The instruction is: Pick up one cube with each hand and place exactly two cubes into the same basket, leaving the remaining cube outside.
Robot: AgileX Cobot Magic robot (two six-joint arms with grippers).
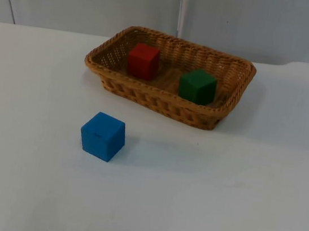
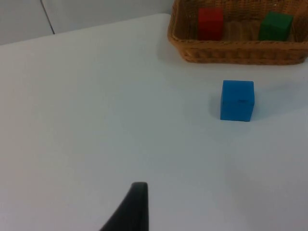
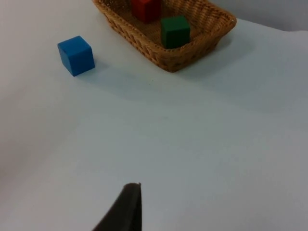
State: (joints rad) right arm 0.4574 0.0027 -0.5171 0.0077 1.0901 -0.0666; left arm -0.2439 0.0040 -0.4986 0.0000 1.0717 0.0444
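Wicker basket (image 1: 146,94) holds two cubes, red (image 1: 143,60), green (image 1: 197,86); one blue cube (image 1: 102,136) outside.

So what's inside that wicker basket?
The wicker basket holds a red cube and a green cube, standing apart on its woven floor. The near wall hides their bases. The blue cube sits outside.

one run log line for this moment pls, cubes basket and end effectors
basket: red cube + green cube inside | blue cube outside on table | left end effector: clear of cubes | right end effector: clear of cubes
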